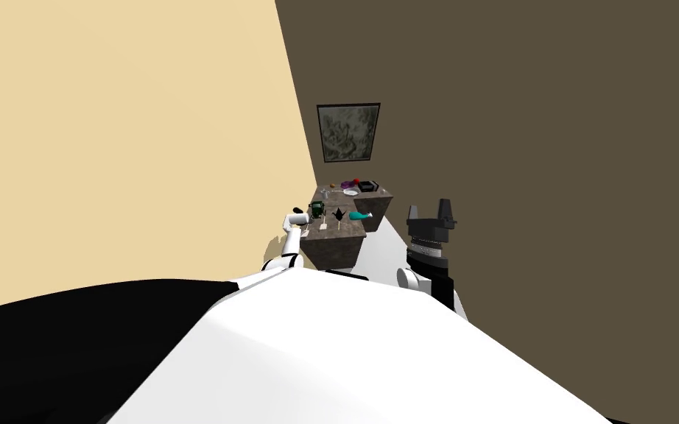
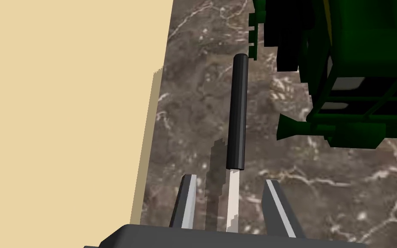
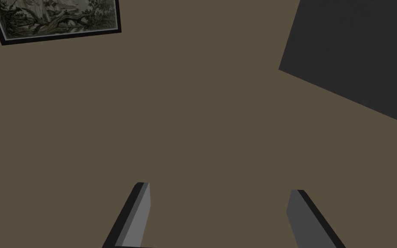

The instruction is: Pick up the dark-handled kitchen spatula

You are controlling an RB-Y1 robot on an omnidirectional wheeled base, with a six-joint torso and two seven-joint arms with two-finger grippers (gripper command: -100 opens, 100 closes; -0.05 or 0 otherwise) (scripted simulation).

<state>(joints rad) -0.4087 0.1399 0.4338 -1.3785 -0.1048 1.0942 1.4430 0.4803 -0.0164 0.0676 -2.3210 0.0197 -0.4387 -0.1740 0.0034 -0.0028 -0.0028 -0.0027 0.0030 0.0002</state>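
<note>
No lettering, label, brand or number can be read anywhere. The dark green object (image 2: 357, 43) just ahead of the left claw (image 2: 230, 178) bears pale panels (image 2: 347, 82), possibly labels, but nothing on them is legible.

The spatula (image 2: 236, 142) looks smooth and matt, the countertop (image 2: 344, 193) veined marble.

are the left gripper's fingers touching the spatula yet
No, the left gripper has its fingers standing either side of the spatula, with brown marbled countertop showing in both gaps beside the pale shaft.
</note>
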